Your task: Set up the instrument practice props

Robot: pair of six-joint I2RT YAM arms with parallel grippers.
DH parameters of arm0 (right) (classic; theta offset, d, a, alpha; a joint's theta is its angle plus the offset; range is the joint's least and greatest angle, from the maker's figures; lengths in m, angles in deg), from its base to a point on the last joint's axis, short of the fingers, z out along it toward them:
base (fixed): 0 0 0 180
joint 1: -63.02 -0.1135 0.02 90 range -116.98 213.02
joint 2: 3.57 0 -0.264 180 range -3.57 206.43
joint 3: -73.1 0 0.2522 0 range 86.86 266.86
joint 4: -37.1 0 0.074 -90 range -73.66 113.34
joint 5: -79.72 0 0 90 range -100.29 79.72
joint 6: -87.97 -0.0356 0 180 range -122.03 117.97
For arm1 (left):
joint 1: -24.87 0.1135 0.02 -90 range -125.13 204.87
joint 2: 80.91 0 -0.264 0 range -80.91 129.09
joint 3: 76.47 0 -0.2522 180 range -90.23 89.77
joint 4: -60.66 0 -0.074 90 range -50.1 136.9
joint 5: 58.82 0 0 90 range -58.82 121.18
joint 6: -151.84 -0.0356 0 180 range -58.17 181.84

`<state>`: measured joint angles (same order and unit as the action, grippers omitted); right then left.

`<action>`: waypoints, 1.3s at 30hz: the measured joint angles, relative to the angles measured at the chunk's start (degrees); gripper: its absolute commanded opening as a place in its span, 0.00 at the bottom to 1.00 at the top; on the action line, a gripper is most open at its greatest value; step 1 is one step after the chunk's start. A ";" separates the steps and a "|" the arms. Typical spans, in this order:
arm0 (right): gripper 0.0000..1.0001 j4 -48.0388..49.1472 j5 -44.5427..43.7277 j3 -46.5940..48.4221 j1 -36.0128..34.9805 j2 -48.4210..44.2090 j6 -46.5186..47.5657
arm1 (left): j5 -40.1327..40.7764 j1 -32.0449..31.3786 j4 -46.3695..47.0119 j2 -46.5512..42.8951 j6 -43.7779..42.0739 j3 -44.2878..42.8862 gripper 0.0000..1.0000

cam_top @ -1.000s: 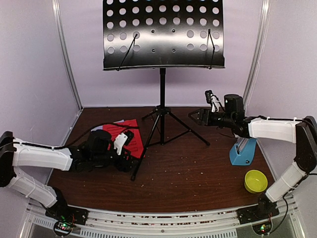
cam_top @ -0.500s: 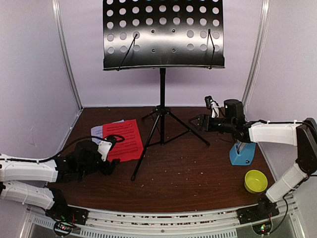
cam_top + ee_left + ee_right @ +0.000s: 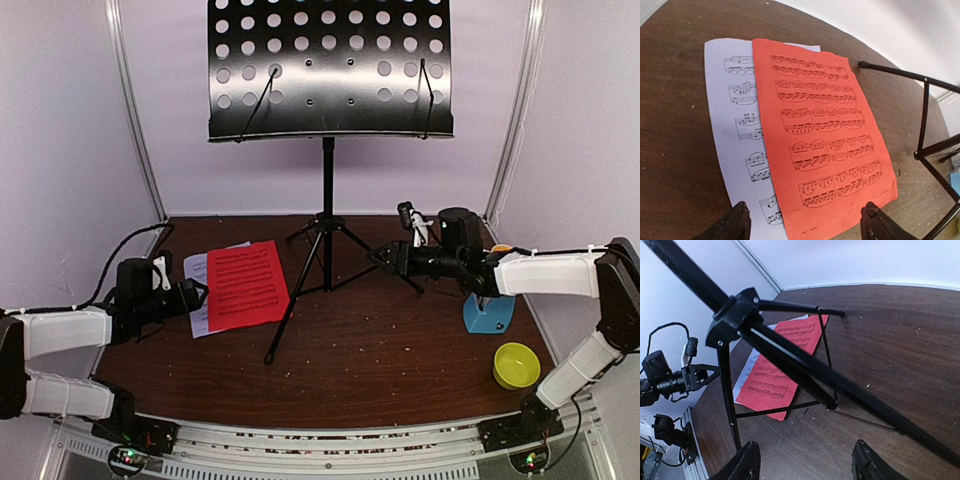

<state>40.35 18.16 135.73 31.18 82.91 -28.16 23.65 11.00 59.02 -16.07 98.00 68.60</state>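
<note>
The black perforated music stand (image 3: 327,120) stands upright on its tripod at the back middle of the table (image 3: 380,360). The red music sheet (image 3: 245,285) lies flat left of the legs, overlapping the white music sheet (image 3: 197,268). The blue metronome (image 3: 488,312) stands right, partly hidden.

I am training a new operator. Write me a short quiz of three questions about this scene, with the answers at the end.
1. True or false: the red music sheet lies partly over the white music sheet.
2. Where does the blue metronome stand? A) on the shelf of the music stand; B) on the table, at the right side; C) on the red music sheet.
3. Which end effector is close to the tripod legs of the music stand?

Key: 1 true; 2 B; 3 the right end effector.
</note>
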 measured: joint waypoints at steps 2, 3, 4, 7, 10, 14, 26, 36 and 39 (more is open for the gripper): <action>0.58 0.42 -0.50 -0.59 -1.75 0.22 -0.46 | -3.87 4.61 1.90 2.58 2.51 0.24 0.77; 0.58 1.05 -0.90 -1.11 -3.04 0.39 -1.09 | -5.42 6.49 2.73 3.91 3.50 0.28 0.77; 0.57 1.75 -1.29 -1.64 -4.13 0.61 -1.77 | -7.10 8.70 3.69 5.68 4.37 0.26 0.77; 0.53 3.85 -1.81 -3.23 -6.73 1.90 -3.43 | -9.57 12.28 4.28 10.27 5.40 -0.20 0.76; 0.48 5.97 -1.90 -4.50 -8.50 4.31 -5.22 | -12.37 14.34 5.01 15.37 6.38 -1.92 0.73; 0.37 8.13 -2.54 -5.18 -9.25 7.26 -7.13 | -17.51 19.54 11.67 22.80 9.09 -3.08 0.72; 0.23 15.02 -5.99 -4.55 -11.54 15.74 -11.76 | -16.33 21.46 0.61 37.68 4.46 -26.58 0.78; 0.23 16.44 -6.45 -4.52 -11.54 15.78 -12.02 | -13.88 21.70 -18.71 51.39 -2.49 -53.29 0.79; 0.23 16.37 -6.45 -4.52 -11.54 15.72 -12.00 | -13.92 21.75 -22.80 55.34 -3.67 -60.17 0.81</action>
<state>56.72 11.71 131.20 19.64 98.62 -40.16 9.73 32.75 36.22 39.27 94.33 8.43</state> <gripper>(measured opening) 0.229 0.790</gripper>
